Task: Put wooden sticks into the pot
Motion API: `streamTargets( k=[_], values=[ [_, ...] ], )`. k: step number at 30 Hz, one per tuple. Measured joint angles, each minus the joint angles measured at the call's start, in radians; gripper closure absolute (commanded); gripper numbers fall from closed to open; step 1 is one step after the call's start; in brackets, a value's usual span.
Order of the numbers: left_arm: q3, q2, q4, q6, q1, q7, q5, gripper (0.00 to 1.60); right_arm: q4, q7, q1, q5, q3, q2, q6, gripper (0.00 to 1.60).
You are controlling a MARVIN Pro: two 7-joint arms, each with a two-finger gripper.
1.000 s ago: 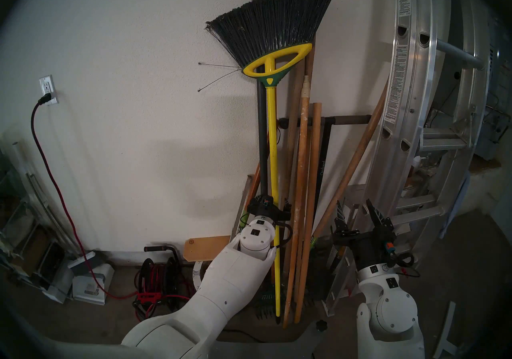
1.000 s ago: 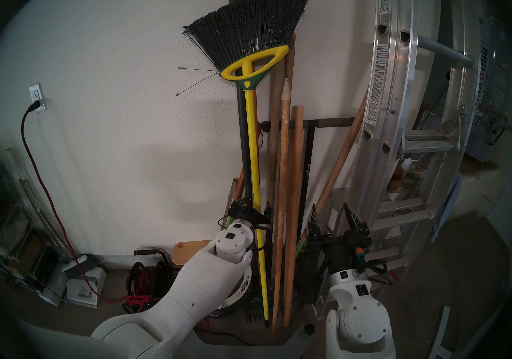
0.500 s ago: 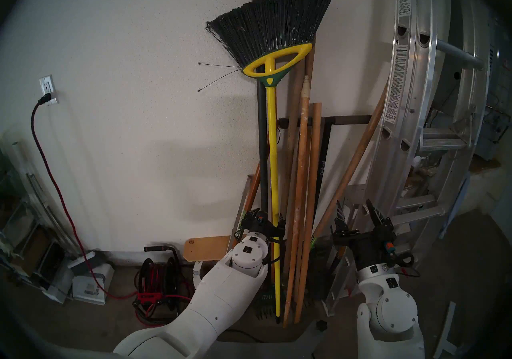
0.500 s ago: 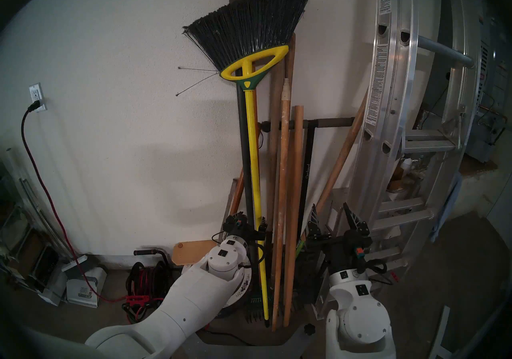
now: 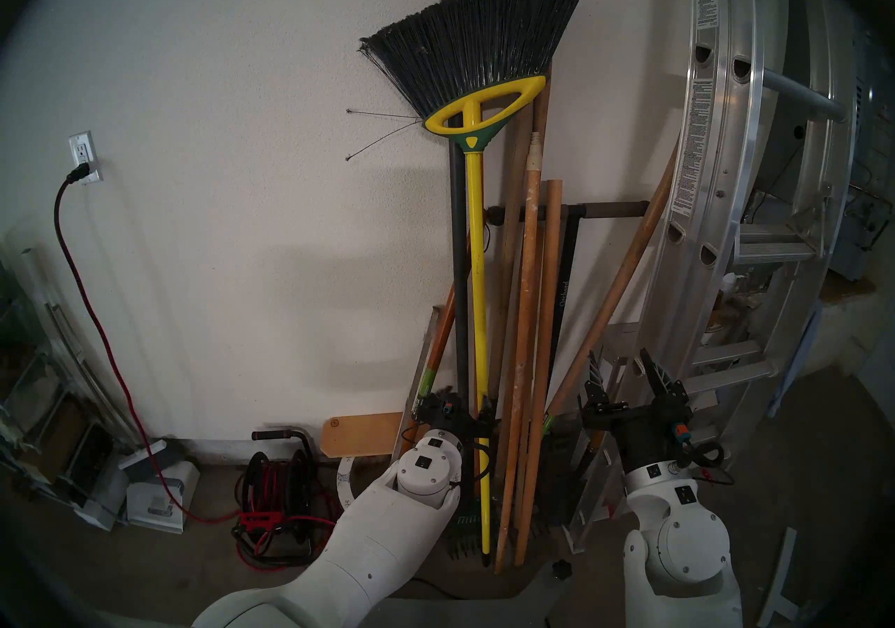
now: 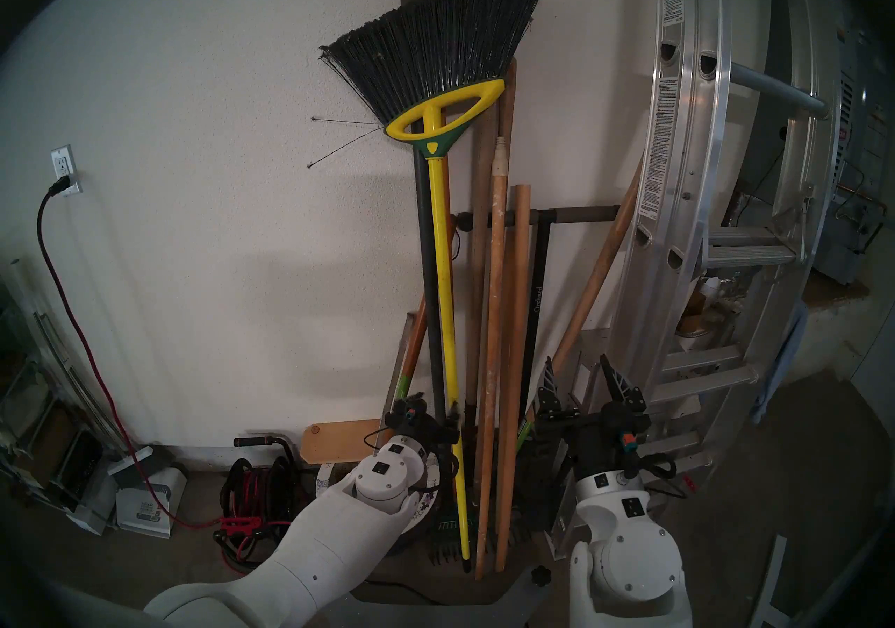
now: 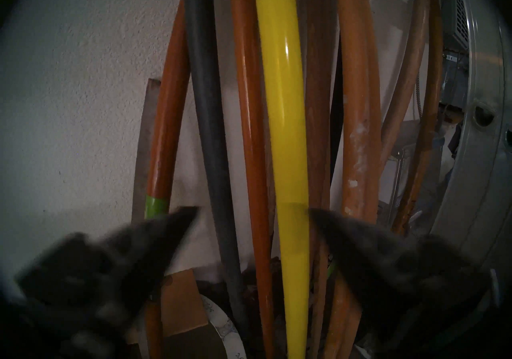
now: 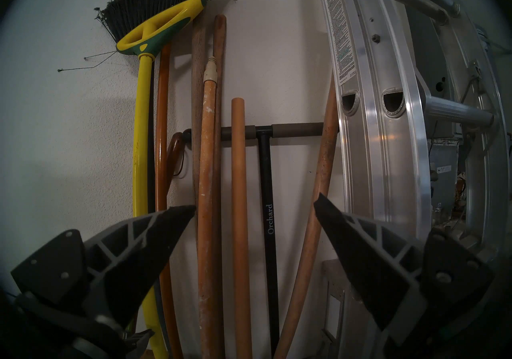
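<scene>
Two wooden sticks lean upright on the wall: a white-speckled one with a cream tip [image 5: 525,322] [image 6: 493,322] [image 8: 207,184] [image 7: 357,128] and a shorter plain one [image 5: 547,322] [image 6: 518,322] [image 8: 238,184]. Their lower ends rest on the bare floor. The pot [image 6: 427,505] [image 5: 345,477] [image 7: 221,325] shows only parts of its flowered white rim behind my left arm. My left gripper [image 5: 465,402] [image 6: 436,406] [image 7: 252,209] is open, low, around the yellow broom handle and grey pole. My right gripper [image 5: 620,360] [image 6: 577,363] [image 8: 255,202] is open and empty, right of the sticks.
A yellow-handled broom [image 5: 477,273], a dark grey pole [image 5: 457,249], other wooden handles and a black T-handled tool [image 5: 564,283] crowd the sticks. An aluminium ladder [image 5: 717,176] stands at the right. A cord reel [image 5: 276,491] and a board [image 5: 361,433] sit left of the pot.
My left arm has moved down and to the left, its open gripper sliding lower along the broom handle. The right arm and the sticks have not moved.
</scene>
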Motion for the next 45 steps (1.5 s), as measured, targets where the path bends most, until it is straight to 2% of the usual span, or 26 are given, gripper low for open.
streamTargets(
  k=[2, 7, 11, 13, 14, 27, 45],
  values=[
    [-0.013, 0.000, 0.024, -0.046, 0.004, -0.039, -0.029, 1.60, 0.000, 0.000, 0.000, 0.000, 0.000, 0.000, 0.000, 0.00],
    [-0.026, 0.003, 0.034, -0.095, 0.014, -0.079, -0.053, 1.60, 0.000, 0.000, 0.000, 0.000, 0.000, 0.000, 0.000, 0.00],
    [-0.031, 0.021, 0.006, -0.121, 0.032, -0.101, -0.058, 1.60, 0.000, 0.000, 0.000, 0.000, 0.000, 0.000, 0.000, 0.00],
    [-0.031, 0.030, -0.008, -0.123, 0.038, -0.102, -0.056, 0.10, 0.000, 0.000, 0.000, 0.000, 0.000, 0.000, 0.000, 0.00],
    [-0.030, 0.035, -0.015, -0.123, 0.040, -0.102, -0.051, 0.00, 0.000, 0.000, 0.000, 0.000, 0.000, 0.000, 0.000, 0.00],
    [-0.020, 0.055, -0.024, -0.102, 0.051, -0.066, -0.008, 0.00, 0.000, 0.000, 0.000, 0.000, 0.000, 0.000, 0.000, 0.00],
    [0.030, -0.002, 0.071, -0.120, -0.013, -0.058, -0.016, 0.00, 0.000, 0.000, 0.000, 0.000, 0.000, 0.000, 0.000, 0.00]
  ],
)
